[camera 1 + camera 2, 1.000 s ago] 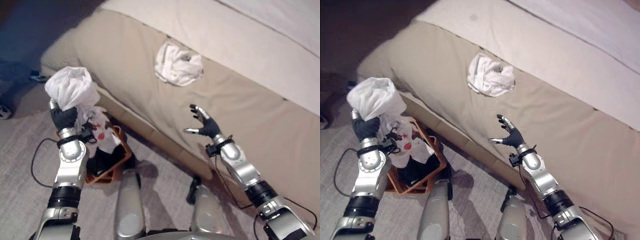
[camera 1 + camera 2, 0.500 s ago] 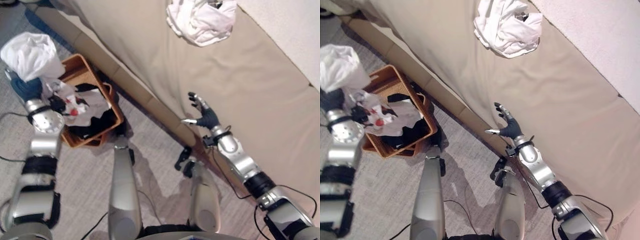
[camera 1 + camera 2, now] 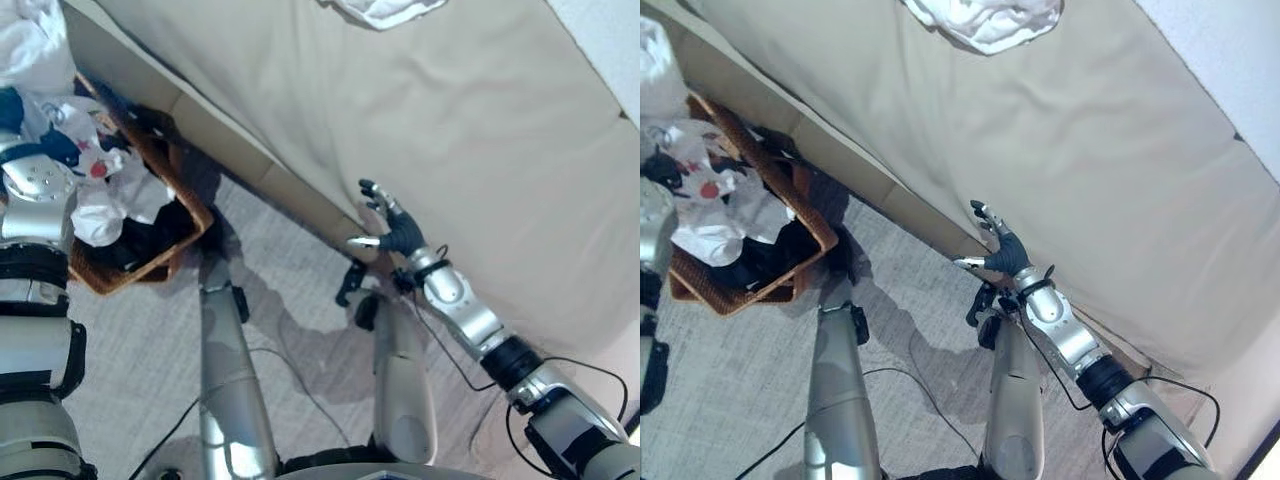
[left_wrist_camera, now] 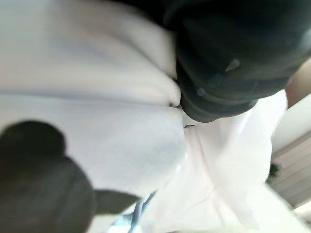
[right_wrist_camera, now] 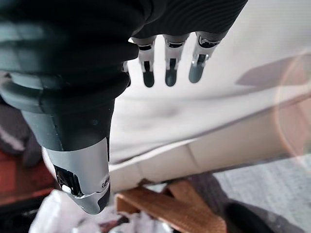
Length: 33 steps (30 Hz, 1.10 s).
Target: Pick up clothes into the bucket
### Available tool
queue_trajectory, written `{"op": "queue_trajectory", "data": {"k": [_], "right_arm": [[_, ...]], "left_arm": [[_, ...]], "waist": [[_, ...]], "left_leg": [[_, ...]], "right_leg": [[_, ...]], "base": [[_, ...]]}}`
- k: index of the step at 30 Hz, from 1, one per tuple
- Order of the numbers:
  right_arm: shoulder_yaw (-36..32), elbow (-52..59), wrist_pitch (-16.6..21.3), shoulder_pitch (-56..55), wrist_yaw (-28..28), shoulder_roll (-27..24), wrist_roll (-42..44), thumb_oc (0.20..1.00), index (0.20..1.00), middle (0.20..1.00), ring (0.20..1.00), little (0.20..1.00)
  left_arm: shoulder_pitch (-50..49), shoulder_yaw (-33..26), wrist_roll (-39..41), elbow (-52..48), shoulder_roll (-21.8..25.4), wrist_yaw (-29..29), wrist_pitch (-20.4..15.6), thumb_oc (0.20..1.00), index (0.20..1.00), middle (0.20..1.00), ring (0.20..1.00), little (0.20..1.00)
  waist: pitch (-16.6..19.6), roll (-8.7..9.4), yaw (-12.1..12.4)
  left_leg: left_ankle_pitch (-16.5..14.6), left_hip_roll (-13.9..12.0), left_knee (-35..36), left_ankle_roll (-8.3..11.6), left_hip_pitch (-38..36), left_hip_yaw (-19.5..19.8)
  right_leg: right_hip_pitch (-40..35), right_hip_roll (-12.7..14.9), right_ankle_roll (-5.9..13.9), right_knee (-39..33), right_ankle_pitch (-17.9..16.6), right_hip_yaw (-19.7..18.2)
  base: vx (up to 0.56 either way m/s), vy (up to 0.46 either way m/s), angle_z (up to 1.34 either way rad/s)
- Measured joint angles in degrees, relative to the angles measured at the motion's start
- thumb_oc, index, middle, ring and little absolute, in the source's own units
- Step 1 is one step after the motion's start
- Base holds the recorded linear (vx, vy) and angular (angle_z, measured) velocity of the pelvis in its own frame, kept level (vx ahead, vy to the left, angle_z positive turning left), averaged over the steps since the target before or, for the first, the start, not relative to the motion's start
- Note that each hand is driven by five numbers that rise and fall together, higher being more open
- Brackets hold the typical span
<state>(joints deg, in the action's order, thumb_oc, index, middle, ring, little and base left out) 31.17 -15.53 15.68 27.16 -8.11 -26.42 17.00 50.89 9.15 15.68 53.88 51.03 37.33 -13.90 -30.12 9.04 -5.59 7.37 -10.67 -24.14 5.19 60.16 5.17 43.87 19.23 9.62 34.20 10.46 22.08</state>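
left hand (image 4: 233, 73) lowered (gripping white cloth (image 4: 97, 121)), over basket (image 3: 150, 265)

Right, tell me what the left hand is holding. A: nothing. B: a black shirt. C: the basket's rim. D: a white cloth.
D: in the left wrist view the left hand is closed round a white cloth, above the basket.

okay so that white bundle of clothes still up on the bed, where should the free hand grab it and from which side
Grip the white bundle on its bunched folds, coming from above across the bed cover with the open right hand. It lies crumpled and loose on a flat surface, so any raised fold probably gives a pinch.
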Motion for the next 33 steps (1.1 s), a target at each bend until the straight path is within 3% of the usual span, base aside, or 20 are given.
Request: {"op": "queue_trajectory", "data": {"k": [5,10,18,19,20,21,33], "right_arm": [[-0.6,2.1,1.0,-0.7,-0.1,-0.9,-0.1,1.0,1.0,1.0,1.0,1.0],[-1.3,2.2,1.2,-1.1,-0.1,-2.5,-0.1,1.0,1.0,1.0,1.0,1.0],[-1.3,3.0,1.4,-2.3,0.1,-3.9,-0.1,1.0,1.0,1.0,1.0,1.0],[-1.5,3.2,1.4,-2.6,0.1,-4.0,-0.1,1.0,1.0,1.0,1.0,1.0],[-1.7,3.4,1.4,-3.2,0.1,-4.0,-0.1,1.0,1.0,1.0,1.0,1.0],[-1.9,3.5,1.4,-3.5,0.1,-4.0,0.0,1.0,1.0,1.0,1.0,1.0],[-2.6,2.8,1.4,-6.8,0.9,-4.1,0.9,1.0,1.0,1.0,1.0,1.0]], "left_arm": [[-3.6,-3.1,-0.4,1.6,-4.3,-0.1,1.0,0.2,0.2,0.2,0.2,0.2],[-3.7,-4.2,-0.3,8.0,-5.1,-0.4,2.6,0.2,0.2,0.2,0.2,0.2],[-2.1,-8.3,5.1,9.1,-6.0,-1.1,3.5,0.2,0.2,0.2,0.2,0.2],[-1.8,-8.4,6.0,9.3,-6.0,-0.9,3.5,0.482,0.482,0.482,0.482,0.482],[-1.4,-8.3,7.2,9.6,-6.0,-0.8,3.6,0.956,0.956,0.956,0.956,0.956],[-1.3,-8.3,7.8,9.6,-6.0,-0.8,3.6,1.0,1.0,1.0,1.0,1.0],[-1.1,-13.2,17.2,9.9,-5.6,0.4,3.1,1.0,1.0,1.0,1.0,1.0]], "waist": [[0.1,0.19,-0.3],[0.2,0.24,-1.4],[0.7,0.99,-1.5],[0.7,1.12,-1.5],[0.9,1.41,-1.4],[1.0,1.56,-1.4],[1.8,2.67,-0.9]], "left_leg": [[0.0,-0.4,-1.6,0.01,3.8,0.0],[-0.1,-0.3,-2.7,0.08,6.6,0.5],[-0.2,-0.5,-2.5,0.06,6.7,0.9],[-0.2,-0.5,-2.5,0.13,6.7,1.0],[-0.1,-0.5,-2.5,0.14,6.7,1.1],[-0.1,-0.5,-2.5,0.15,6.7,1.2],[-0.1,-0.1,-1.1,0.15,2.4,2.6]], "right_leg": [[4.4,0.2,-0.19,2.1,0.1,-1.2],[7.0,0.2,-0.42,3.0,0.3,-1.3],[7.0,-0.1,-0.48,2.9,0.2,-1.2],[6.9,-0.2,-0.48,2.8,0.2,-1.1],[6.6,-0.3,-0.48,2.5,0.2,-0.8],[6.5,-0.4,-0.48,2.3,0.2,-0.7],[-1.3,-1.4,-0.09,-3.0,-1.0,2.3]], "base": [[0.01,0.004,-0.04],[0.01,0.0,-0.02],[0.0,-0.013,0.0],[0.0,0.0,0.0],[0.0,0.0,0.0],[0.0,-0.022,0.04],[0.01,-0.011,0.05]]}}
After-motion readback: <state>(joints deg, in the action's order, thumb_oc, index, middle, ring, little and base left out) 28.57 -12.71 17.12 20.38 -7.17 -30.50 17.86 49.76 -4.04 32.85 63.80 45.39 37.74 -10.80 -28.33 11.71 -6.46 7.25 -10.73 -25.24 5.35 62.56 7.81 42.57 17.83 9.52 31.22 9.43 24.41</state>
